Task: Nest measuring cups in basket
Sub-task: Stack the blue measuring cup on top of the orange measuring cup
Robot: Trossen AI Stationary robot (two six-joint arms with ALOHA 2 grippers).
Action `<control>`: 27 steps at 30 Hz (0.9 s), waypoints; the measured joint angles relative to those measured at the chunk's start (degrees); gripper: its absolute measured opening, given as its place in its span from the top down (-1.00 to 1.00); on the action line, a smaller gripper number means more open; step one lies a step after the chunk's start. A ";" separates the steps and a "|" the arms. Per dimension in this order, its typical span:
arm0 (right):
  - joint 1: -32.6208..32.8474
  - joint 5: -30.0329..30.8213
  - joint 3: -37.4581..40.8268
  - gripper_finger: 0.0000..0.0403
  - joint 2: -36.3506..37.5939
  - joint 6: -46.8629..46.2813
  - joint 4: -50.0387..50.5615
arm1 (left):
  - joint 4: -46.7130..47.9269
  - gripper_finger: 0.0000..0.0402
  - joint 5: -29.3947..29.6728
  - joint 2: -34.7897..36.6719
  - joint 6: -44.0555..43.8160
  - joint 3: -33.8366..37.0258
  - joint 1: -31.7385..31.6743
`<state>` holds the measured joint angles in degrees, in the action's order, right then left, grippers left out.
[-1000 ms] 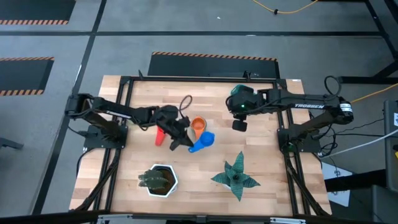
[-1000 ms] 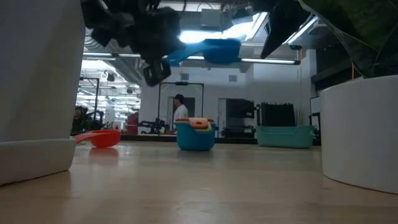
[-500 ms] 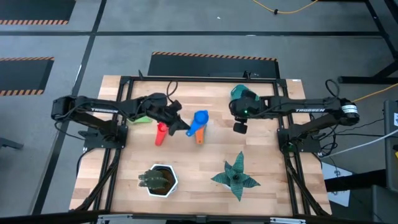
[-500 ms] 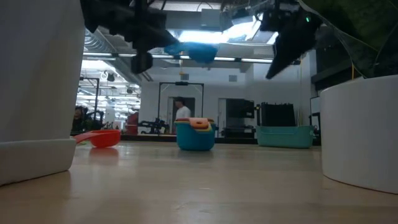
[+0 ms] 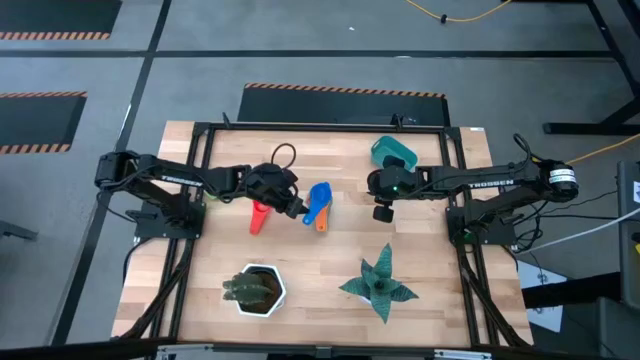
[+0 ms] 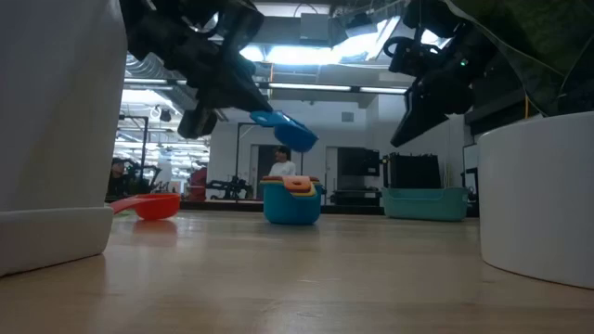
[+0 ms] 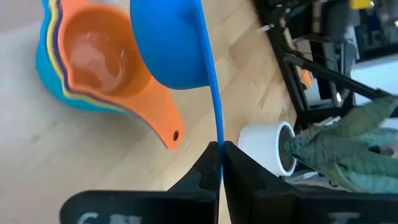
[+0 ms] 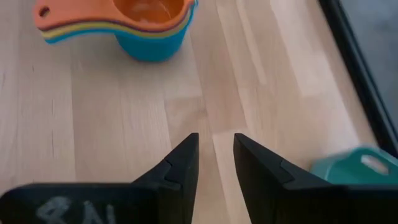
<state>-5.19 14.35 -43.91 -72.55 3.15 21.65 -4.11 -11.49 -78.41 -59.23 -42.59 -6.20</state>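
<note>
My left gripper is shut on a dark blue measuring cup, which hangs over a nested stack of light blue, yellow and orange cups standing on the table. The low view shows the blue cup above the stack. A red cup lies on the table beneath the left arm. The teal basket sits near the far edge. My right gripper hovers narrowly open and holding nothing, on the near side of the basket and right of the stack. My left gripper pinches the dark blue cup's handle at its free end between the two fingers, the flat handle seen edge-on. The fingers come slanting down from the table's left. The cup is lifted clear and tilted, its bowl hanging over the stack's orange cup.
A white hexagonal pot with a dark plant and a green star-shaped plant stand near the near edge; both loom at the sides of the low view. Bare wood lies between the stack and the basket. A person stands in the room behind.
My left gripper carried the dark blue cup from the near right of the stack toward the far edge until it was over the stack, then lowered and tipped it. My right gripper moved off the basket toward the near edge and came down.
</note>
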 joint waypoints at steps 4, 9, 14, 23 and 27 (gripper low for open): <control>0.01 0.01 0.14 0.48 0.02 1.81 -2.54 | -2.53 1.00 0.98 -2.82 -4.14 0.00 0.69; 0.00 0.00 0.14 0.48 0.02 3.52 -4.36 | -2.76 1.00 1.49 -4.33 -7.21 0.00 0.64; 0.00 0.00 0.14 0.48 0.02 3.59 -4.72 | -2.85 1.00 2.08 -4.26 -9.81 0.00 0.49; 0.00 0.00 0.14 0.48 0.02 3.59 -4.70 | -1.92 0.92 2.59 -4.26 -13.91 0.00 0.49; 0.00 0.00 0.14 0.48 0.02 4.74 -4.67 | -1.92 0.89 3.51 -4.26 -13.90 0.00 0.49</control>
<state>-5.19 14.35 -43.77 -72.53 7.88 16.97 -6.02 -7.99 -82.67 -73.13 -42.59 -5.72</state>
